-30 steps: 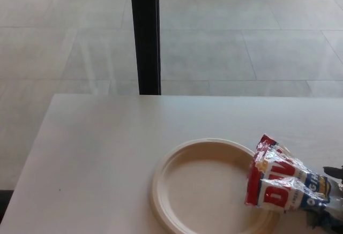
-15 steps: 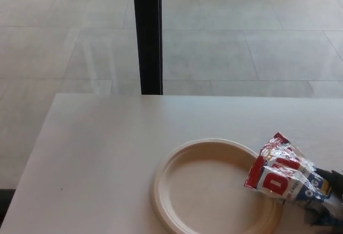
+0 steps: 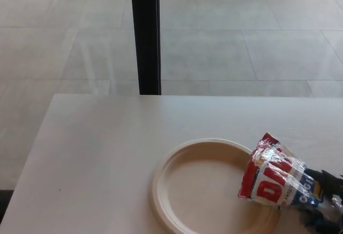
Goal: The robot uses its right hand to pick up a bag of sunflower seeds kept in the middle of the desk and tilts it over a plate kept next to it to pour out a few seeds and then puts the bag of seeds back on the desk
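A red, white and blue bag of sunflower seeds hangs tilted over the right rim of a cream plate, its open top pointing left toward the plate's middle. My right hand shows only as black fingers at the bottom right corner, shut on the bag's lower end. No seeds can be made out on the plate. My left hand does not show.
The white desk has its far edge running across the middle of the picture and its left edge slanting down at the left. Beyond it lies a tiled floor with a black post standing behind the desk.
The bag has swung a little left and lower over the plate's rim, after lifting slightly rightward half a second ago. The view has wobbled slightly.
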